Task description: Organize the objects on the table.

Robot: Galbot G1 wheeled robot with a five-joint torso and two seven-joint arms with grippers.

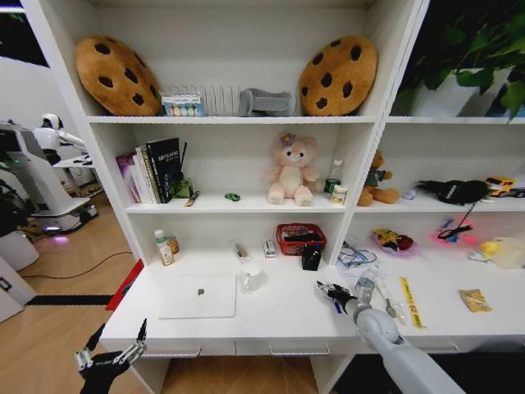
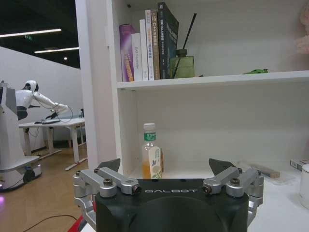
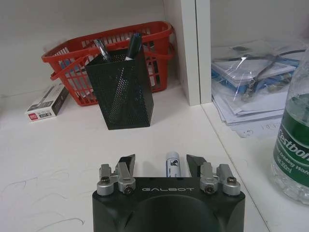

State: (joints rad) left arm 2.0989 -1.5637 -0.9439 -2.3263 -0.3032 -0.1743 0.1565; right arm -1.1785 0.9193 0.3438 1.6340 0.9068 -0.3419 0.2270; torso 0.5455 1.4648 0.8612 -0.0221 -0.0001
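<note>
**Right gripper poised over a marker on the desk**

Across the lower middle of the head view runs the table (image 1: 279,316), a long white desk under white shelving. My right gripper (image 1: 331,292) sits low over it, right of centre, jaws spread wide with nothing clamped. In the right wrist view a white marker with a blue cap (image 3: 172,162) lies flat between the fingers (image 3: 127,164), its long axis running straight away from the gripper. Beyond it stands a black mesh pen cup (image 3: 120,92) holding two pens, with a red basket (image 3: 104,58) behind and a green-labelled water bottle (image 3: 293,140) close by. A shelf upright (image 3: 189,50) divides the desk here.

Left of centre in the head view lies the silver laptop (image 1: 198,295), lid closed, flat on the desk.

My left gripper (image 1: 111,355) hangs at lower left, off the desk edge, jaws released and empty.
</note>
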